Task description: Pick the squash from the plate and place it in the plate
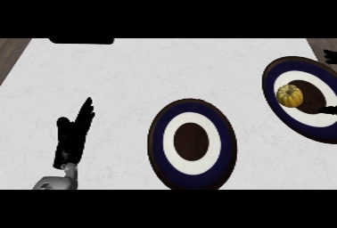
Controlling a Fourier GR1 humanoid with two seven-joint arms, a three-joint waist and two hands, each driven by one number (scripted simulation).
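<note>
A small yellow squash [289, 95] sits near the middle of a navy-and-white plate [272, 82] with a dark centre, at the right of the counter. A second plate of the same kind [158, 144] lies in the middle with nothing on it. My left hand [71, 133] rests at the lower left, fingers straight and pointing up, well apart from both plates. Only dark tips of my right hand [328, 110] show at the right edge, one over the right plate's lower part and others above it, spread wide and not touching the squash.
The white counter [132, 75] stretches between the hands. A flat black object [81, 41] lies at its far edge, top left. Brown wood shows at the top corners beyond the counter.
</note>
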